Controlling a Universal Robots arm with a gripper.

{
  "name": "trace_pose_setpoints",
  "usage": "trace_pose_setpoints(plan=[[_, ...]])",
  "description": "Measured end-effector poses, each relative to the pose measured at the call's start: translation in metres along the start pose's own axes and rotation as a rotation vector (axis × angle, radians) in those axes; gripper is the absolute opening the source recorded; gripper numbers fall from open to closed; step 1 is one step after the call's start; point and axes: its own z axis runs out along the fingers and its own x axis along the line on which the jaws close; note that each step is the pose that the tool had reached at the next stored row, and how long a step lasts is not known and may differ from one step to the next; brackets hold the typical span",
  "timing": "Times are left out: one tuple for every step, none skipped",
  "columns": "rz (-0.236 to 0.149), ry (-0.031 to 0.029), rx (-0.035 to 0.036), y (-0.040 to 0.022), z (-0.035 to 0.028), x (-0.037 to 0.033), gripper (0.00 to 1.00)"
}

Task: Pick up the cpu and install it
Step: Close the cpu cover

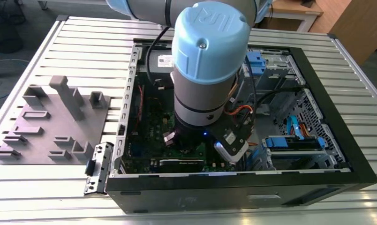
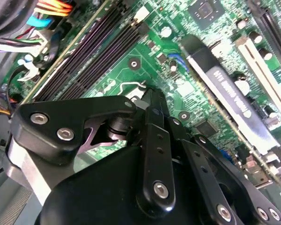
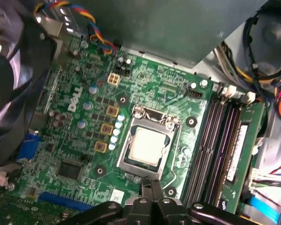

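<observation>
— Gripper status? Log it first.

— Fingers lie pressed together, no gap between them in both wrist views, and nothing is clamped there. In the second wrist view the gripper tips come to a point just above the board. In the first wrist view they sit at one edge of the socket frame; I cannot tell whether they touch it.

— Exterior view, sweep from its left to its right.

— Far left of the frame: grey tray with upright blocks, flat on the slatted table. Just beside it, toward the middle: open computer case, lying on its side. Centre of the frame: arm, blue cap on top, reaching straight down into the case and hiding much of the motherboard. Right of the frame: drive bays with blue cables, still inside the case.

— Where is the cpu?

— First wrist view: cpu lies flat in the socket, pale metal top showing through the frame's window, frame around it on all sides. It is apart from the fingertips, near them.

— Neighbours on the motherboard?

— Dark memory slots run alongside the socket, one holding a module. The second wrist view shows the memory slots as well, beyond the gripper.
</observation>
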Motion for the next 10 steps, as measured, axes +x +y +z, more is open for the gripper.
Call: trace_pose_setpoints(plan=[[0.000,0.0001,-0.0001,-0.0009,0.0010,0.0003,0.11],[0.000,0.0002,-0.0001,-0.0018,0.0025,0.0007,0.11],[0.000,0.0001,-0.0003,-0.0023,0.0041,0.0009,0.11],[0.000,0.0002,-0.0002,-0.0025,0.0053,0.0012,0.11],[0.000,0.0002,-0.0003,-0.0024,0.0061,0.0019,0.11],[0.000,0.0001,-0.0006,-0.0022,0.0066,0.0030,0.11],[0.000,0.0000,-0.0008,-0.0018,0.0070,0.0045,0.11],[0.000,0.0001,-0.0007,-0.0013,0.0074,0.0062,0.11],[0.000,0.0001,-0.0008,-0.0007,0.0078,0.0081,0.11],[0.000,0.0001,-0.0007,-0.0001,0.0082,0.0105,0.11]])
